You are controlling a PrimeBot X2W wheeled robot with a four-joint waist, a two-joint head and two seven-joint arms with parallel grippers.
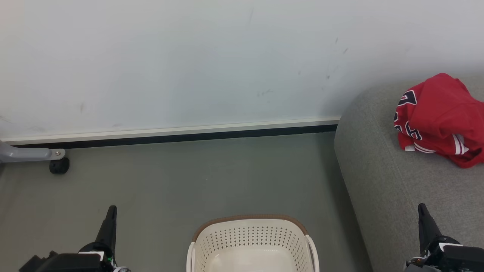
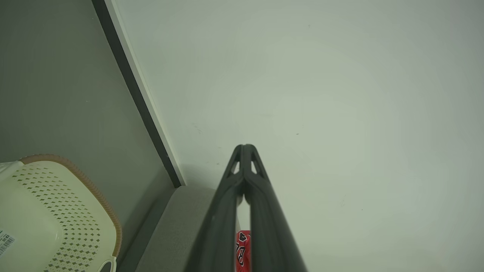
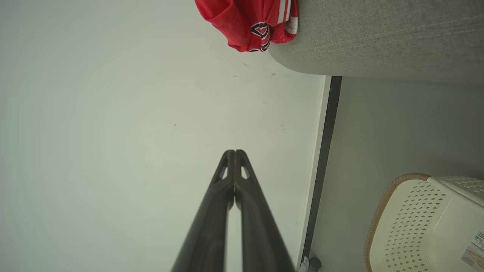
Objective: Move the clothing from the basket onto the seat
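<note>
The task looked all but finished. The red sports clothing (image 1: 438, 117) lay in a crumpled heap on the grey sofa (image 1: 393, 181) at the right edge of the head view. Its white trim stripes and black-and-white lettering showed. Whether that heap was one garment or two could not be told. The cream laundry basket (image 1: 251, 238) stood on the floor at the bottom centre, well apart from the heap. What showed of its inside was bare pale plastic, though the frame's lower edge cut off its near part. In the wrist views its interior also looked bare, apart from a printed label. By that judgement nothing was left to lift out, save a check of the hidden part.

Both arms sat low and drawn back. The left gripper (image 1: 111, 211) rose from the lower left of the head view, over the floor and left of the basket. The right gripper (image 1: 422, 209) rose from the lower right, in front of the sofa's side. Each pointed up the frame. In each wrist view the two dark fingers met at their tips, so both jaws were clenched with nothing between them.
</note>
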